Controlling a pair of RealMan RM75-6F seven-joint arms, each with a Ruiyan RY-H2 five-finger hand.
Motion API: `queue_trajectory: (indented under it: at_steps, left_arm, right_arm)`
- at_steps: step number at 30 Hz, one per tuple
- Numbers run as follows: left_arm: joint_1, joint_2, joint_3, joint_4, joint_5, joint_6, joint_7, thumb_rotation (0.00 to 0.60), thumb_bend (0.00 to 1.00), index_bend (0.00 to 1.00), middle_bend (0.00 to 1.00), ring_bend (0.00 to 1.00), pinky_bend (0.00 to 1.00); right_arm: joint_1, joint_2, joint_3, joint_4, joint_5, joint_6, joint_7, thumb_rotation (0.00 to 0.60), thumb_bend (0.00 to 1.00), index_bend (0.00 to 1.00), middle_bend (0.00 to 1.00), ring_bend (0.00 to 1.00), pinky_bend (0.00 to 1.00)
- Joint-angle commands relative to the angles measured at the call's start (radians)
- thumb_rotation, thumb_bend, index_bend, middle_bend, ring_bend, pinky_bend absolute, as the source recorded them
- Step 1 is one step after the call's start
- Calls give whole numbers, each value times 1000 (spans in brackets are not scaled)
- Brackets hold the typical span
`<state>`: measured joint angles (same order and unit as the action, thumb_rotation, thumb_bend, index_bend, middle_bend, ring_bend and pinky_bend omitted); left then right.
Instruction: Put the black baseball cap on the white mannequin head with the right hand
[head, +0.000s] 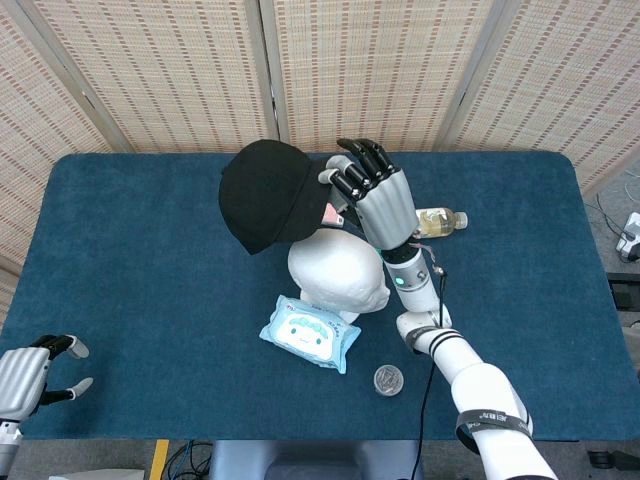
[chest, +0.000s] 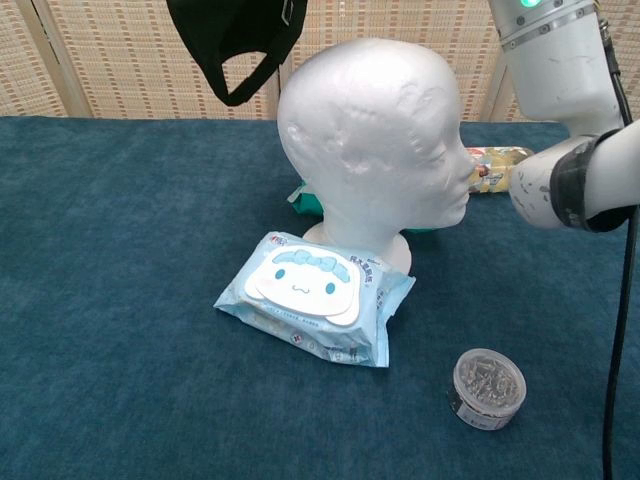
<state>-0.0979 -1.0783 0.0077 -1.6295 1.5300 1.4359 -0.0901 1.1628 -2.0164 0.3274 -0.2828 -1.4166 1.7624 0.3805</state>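
Right hand (head: 372, 192) pinches the black baseball cap (head: 262, 193) by its brim, other fingers curled side by side. Cap hangs up in the air, behind and to the rear side of the white mannequin head (head: 338, 270), not touching it. Left hand (head: 30, 373) idle at the table edge, fingers loosely apart, holding nothing. Risks: thin brim grip may let the cap swing or slip; cap rim could catch the crown & tip the light foam head onto the wet wipes pack (chest: 315, 295).

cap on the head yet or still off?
Off. The cap hangs from the right robot hand, up and behind the bare mannequin head; the chest view shows a gap between them.
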Motion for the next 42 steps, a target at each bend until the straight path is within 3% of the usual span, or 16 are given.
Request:
queue_trajectory:
  at_steps: [1,10,19,28,42]
  left_arm:
    - [0,-2,2,-1,3,-2,7,600,130,498,509,398,678]
    - [-2,-10,6,1,1,-10,21,600,130,498,509,398,678]
    - [-2,-16,10,0,-3,-19,36,600,130,498,509,398,678]
    - [-2,-23,16,-1,-10,-33,51,600,130,498,510,398,678]
    - [2,-17,19,-8,-12,-31,52,600,130,498,510,398,678]
  right_arm:
    - [-30,9,-25,-29,-26,49,28,600,412,752,516,295,323]
    - [-102,42,-58,-83,-65,148,100,600,412,752,516,295,323]
    - [-198,62,-55,-91,-58,210,185,600,429,752,508,295,323]
    - [-254,29,-55,-19,-47,200,305,600,470,752,490,295,294]
    - [-274,-21,-80,75,-58,195,387,600,470,752,480,295,253]
